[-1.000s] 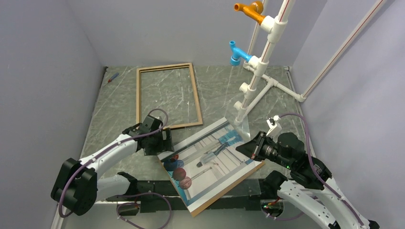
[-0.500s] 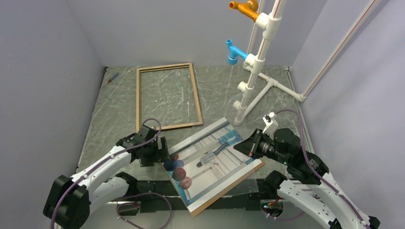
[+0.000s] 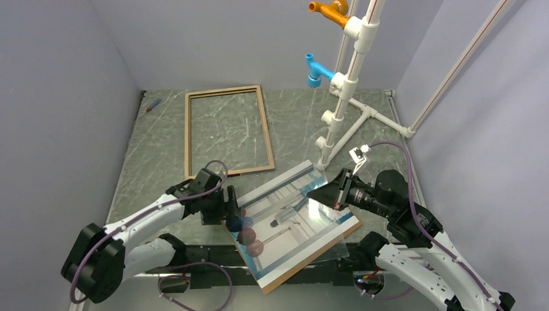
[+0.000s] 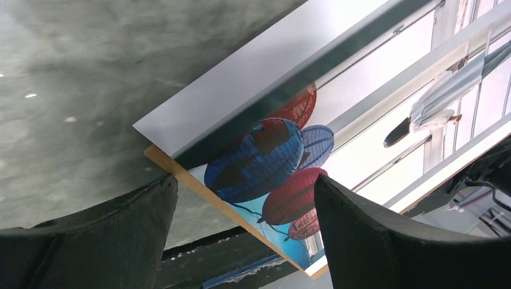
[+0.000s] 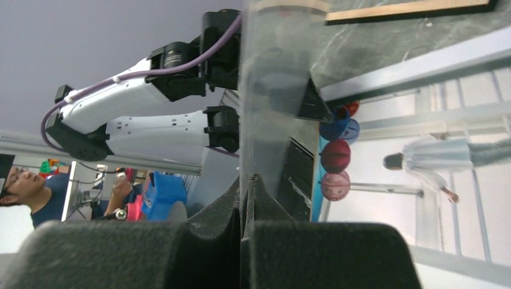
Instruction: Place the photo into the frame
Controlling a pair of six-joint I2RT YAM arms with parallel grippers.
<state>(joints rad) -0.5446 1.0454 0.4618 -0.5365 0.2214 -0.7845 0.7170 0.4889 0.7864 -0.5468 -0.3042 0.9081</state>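
**Photo on its backing board, frame well apart**

At the near edge of the tabletop (image 3: 149,162) the photo (image 3: 278,236) is seen lying picture side up on a brown backing board (image 3: 318,249), the pair turned at a slant. The left end effector (image 3: 231,207) is held at the photo's left corner, beside the red and blue spheres, with its fingers spread wide and nothing gripped. To the right, the right end effector (image 5: 247,186) is clamped tight on the edge of a clear sheet (image 5: 274,96), which is tilted up at that end and slopes down over the photo. Farther back on the left, the frame (image 3: 223,91) is laid flat, light wood face up, well apart from the photo; the marbled tabletop is seen through it. A white pipe stand (image 3: 341,97) is set at the far right
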